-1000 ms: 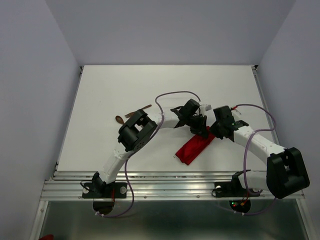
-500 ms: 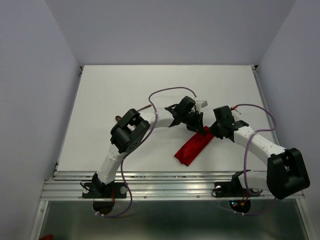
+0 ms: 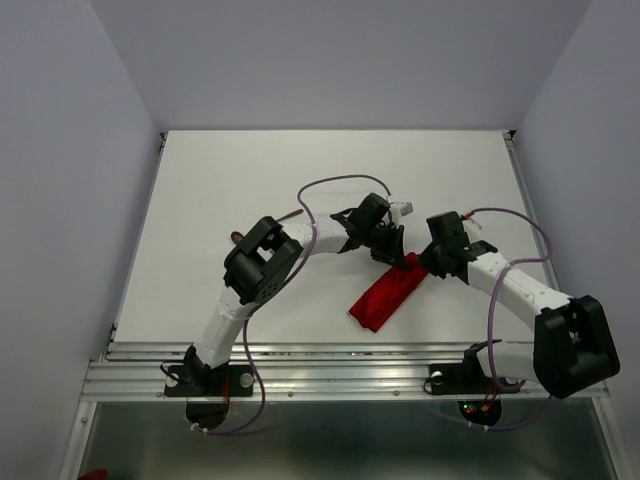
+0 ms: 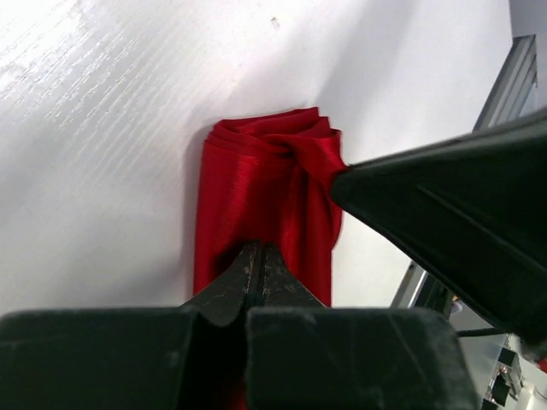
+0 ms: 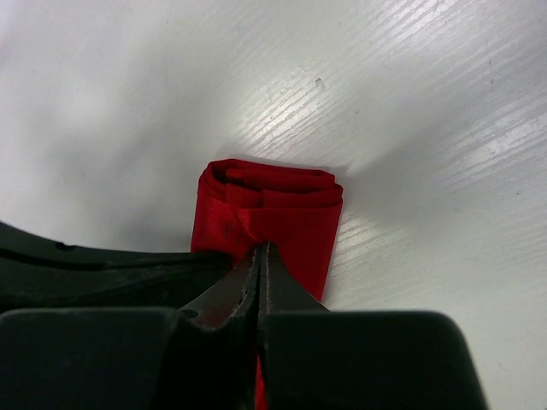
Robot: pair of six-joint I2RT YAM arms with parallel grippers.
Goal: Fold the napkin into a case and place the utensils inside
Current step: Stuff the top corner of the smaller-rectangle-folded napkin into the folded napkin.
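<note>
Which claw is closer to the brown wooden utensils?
Left. The left gripper pinches the red napkin, to the right of the utensils; the right gripper pinches it too, slightly farther right.

Overhead shot was bright and even, with soft diffuse light from above, so the arms only threw faint grey shadows on the white tabletop [image 3: 200,190] around its middle. Walls picked up a slight lilac cast. Decently sharp, no obvious bending at the edges. Wrist cams were rougher: blown-out glare streaks on the tabletop's grain, plus a broad soft shadow next to the napkin [image 4: 256,196]. The cloth itself was in focus and had a shiny sheen. Left gripper [image 4: 259,256] and right gripper [image 5: 261,254] sat right at the lens, just murky black blurs.
</note>
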